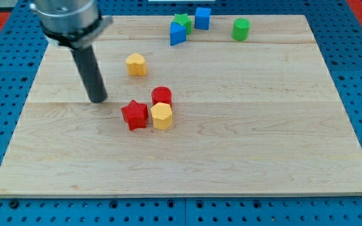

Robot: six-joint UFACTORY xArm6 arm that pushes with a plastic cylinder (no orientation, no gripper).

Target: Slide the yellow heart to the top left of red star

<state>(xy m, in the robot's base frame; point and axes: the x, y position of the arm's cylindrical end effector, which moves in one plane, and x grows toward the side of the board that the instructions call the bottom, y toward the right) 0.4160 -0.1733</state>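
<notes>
The yellow heart (136,64) lies on the wooden board (244,138), above and slightly right of the red star (134,115), with a gap between them. My tip (98,99) rests on the board to the left of the red star and below-left of the yellow heart, touching neither. A red cylinder (161,95) and a yellow hexagon block (161,116) sit against the star's right side.
Near the view's top stand a green star block (182,21), a blue triangular block (177,34), a blue cube (202,17) and a green cylinder (241,29). The arm's grey body (65,19) hangs over the top left corner.
</notes>
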